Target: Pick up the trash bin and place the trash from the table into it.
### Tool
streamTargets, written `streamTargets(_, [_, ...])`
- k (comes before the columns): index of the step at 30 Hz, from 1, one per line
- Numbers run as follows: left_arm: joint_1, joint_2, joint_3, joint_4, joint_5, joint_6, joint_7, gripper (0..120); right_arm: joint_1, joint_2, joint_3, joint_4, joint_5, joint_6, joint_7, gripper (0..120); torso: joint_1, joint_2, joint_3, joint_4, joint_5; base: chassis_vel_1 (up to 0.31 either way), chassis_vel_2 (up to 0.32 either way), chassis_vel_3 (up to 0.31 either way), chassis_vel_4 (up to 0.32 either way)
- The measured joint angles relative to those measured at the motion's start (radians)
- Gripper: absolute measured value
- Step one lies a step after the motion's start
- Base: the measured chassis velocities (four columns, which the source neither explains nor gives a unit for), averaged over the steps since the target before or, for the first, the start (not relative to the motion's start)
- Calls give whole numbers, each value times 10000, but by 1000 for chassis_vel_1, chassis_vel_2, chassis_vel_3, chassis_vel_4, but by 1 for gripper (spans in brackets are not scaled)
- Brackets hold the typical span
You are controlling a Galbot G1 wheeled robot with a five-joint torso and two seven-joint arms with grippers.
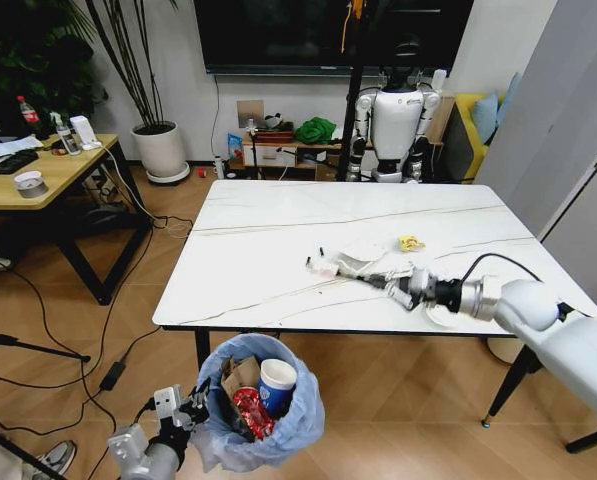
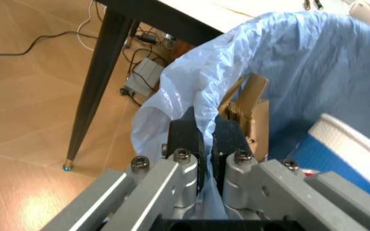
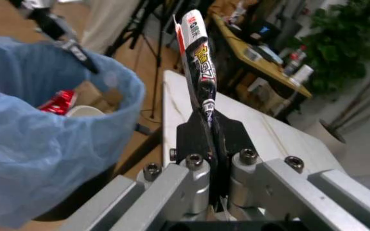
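Now we hold the bin [image 1: 258, 405] below the table [image 1: 278, 215] edge, left gripper [image 2: 204, 144] clenched on its bag rim. Right gripper [image 3: 209, 139] pinches a thin printed wrapper [image 3: 198, 57] over the tabletop. Wrapper looks light, floppy, likely slippery; an edge pinch suits. Marble top smooth. Cables [image 1: 38, 300] cross the wood floor [image 1: 398, 400].

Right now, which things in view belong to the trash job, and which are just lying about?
Job: trash bin held by left gripper; printed wrapper in right gripper; yellow scrap; white papers; table.
Not job: wooden desk; plant pot.
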Motion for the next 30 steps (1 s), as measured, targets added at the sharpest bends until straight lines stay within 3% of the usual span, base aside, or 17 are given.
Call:
streamTargets(10, [-300, -117, 314, 208, -26, 29, 16, 0, -73, -61, -488, 1078, -945, 35, 22, 0, -1, 0, 1, -2, -1, 0, 0, 0, 0])
streamTargets(21, [-633, 54, 426, 524, -235, 45, 86, 0, 563, 1352, -1627, 97, -1758, 424, -3, 0, 0, 0, 2, 0, 0, 0, 0, 0, 0])
streamTargets(30, [-937, 41, 494, 768, -322, 42, 179, 0, 844, 1784, -2056, -625, -1990, 548, -2, 0, 0, 0, 2, -2, 0, 0, 0, 0, 0])
